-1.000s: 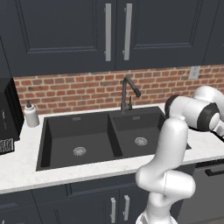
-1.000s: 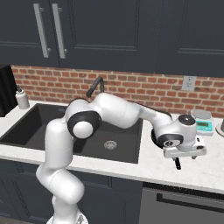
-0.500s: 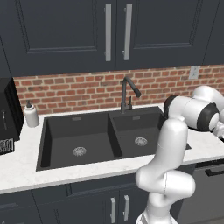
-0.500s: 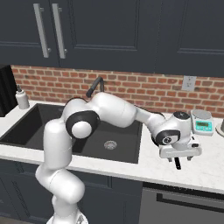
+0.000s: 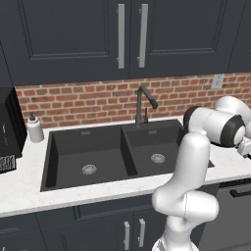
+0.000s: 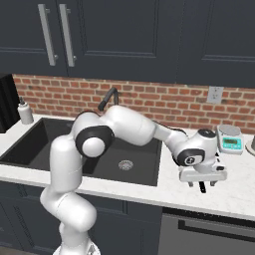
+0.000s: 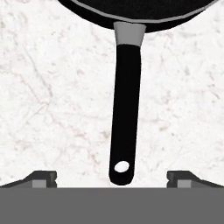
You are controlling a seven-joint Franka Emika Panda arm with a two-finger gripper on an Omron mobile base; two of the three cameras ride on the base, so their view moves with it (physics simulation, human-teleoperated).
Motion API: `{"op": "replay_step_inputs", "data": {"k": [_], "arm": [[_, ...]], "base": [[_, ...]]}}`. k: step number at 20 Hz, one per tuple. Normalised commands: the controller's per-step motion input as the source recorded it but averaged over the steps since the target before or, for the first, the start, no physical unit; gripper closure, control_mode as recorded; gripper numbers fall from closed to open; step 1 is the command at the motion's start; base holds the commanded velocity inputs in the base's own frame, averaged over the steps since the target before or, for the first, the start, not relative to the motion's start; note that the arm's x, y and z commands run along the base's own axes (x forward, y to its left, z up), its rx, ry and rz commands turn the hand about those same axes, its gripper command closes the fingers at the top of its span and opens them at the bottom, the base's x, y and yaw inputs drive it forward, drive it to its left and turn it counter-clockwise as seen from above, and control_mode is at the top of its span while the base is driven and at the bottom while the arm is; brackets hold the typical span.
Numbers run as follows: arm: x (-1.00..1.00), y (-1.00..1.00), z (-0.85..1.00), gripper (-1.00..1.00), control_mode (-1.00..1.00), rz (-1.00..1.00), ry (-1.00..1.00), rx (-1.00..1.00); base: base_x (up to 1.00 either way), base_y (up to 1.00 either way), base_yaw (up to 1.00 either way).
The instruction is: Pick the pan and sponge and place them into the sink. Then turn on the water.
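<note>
The pan (image 7: 127, 87) lies on the counter (image 7: 52, 109) beneath the gripper (image 7: 111, 177), fingers spread wide either side of its stiff, probably slick handle, the natural hold.

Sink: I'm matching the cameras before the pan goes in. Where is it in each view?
Left base view: the sink spans the centre, left of the arm.
Right base view: the sink lies at left, partly behind the arm.
Hand view: marble counter and the pan handle, inside the open end effector.
Shared landmark: the faucet behind the basins.
</note>
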Motion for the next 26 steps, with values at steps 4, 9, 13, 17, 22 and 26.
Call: {"op": "replay_step_inputs", "data": {"k": [4, 9, 13, 17, 22, 26], "arm": [[0.16, 0.08, 0.0, -1.0, -1.0, 0.0, 0.1, 0.02], [0.19, 0.01, -0.01, -1.0, -1.0, 0.0, 0.07, 0.02], [0.14, 0.0, -0.06, -1.0, -1.0, 0.0, 0.02, 0.04], [0.05, -0.03, -0.07, -1.0, -1.0, 0.0, 0.01, 0.06], [0.14, -0.03, -0.13, -1.0, -1.0, 0.01, 0.0, 0.06], [0.34, 0.0, -0.25, -1.0, -1.0, 0.0, 0.01, 0.02]], "base": [[0.0, 0.0, 0.0], [0.0, 0.0, 0.0], [0.0, 0.0, 0.0], [0.0, 0.0, 0.0], [0.0, 0.0, 0.0], [0.0, 0.0, 0.0]]}}
